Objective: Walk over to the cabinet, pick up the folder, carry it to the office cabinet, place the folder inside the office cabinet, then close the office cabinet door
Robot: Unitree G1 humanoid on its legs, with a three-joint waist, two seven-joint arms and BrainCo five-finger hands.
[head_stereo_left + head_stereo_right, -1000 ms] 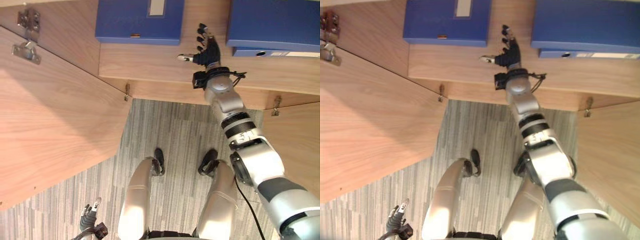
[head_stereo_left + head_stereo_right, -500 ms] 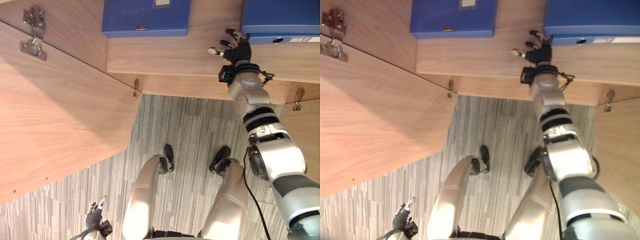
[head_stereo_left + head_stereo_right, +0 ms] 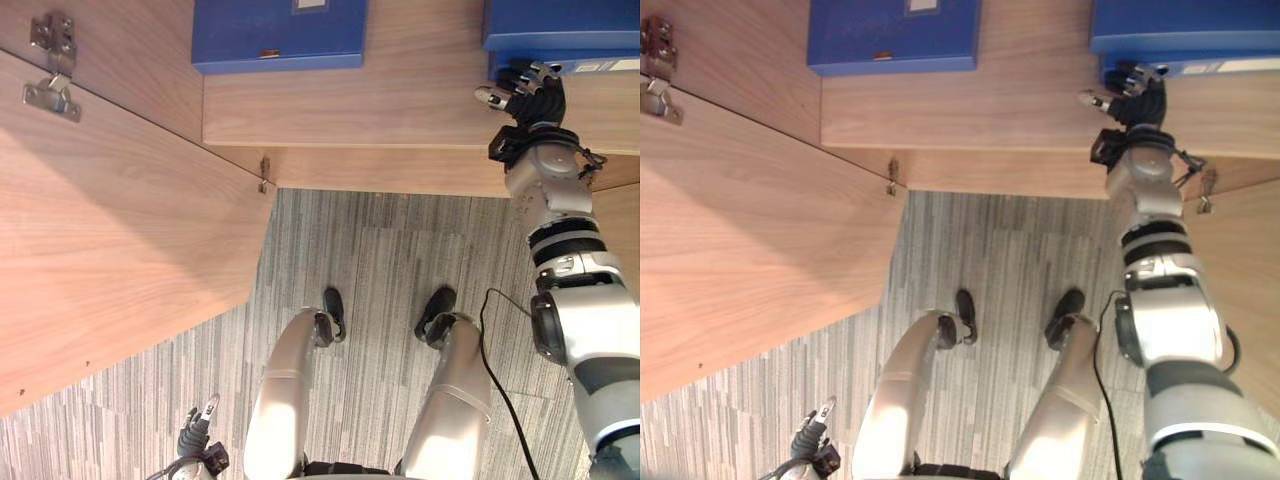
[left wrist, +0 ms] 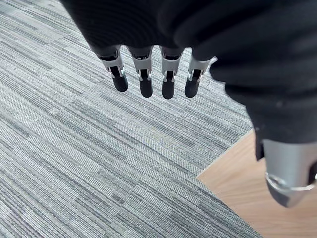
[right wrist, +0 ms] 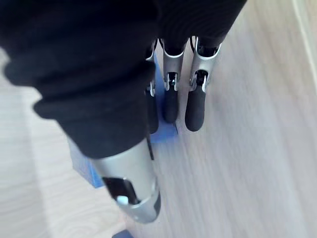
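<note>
At one o'clock my right hand (image 3: 530, 95), fingers loosely straight, meets the folder (image 3: 560, 22) corner, gripping nothing; my left hand (image 3: 197, 440) hangs open.

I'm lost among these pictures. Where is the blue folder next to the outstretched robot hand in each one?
Left eye view: blue folder in the top right corner, right robot hand at its near corner.
Right eye view: top right again.
Right wrist view: a blue patch just past the fingertips.
Left wrist view: carpet and a wood edge instead.
Shared landmark: the right robot hand over the wooden shelf.
</note>
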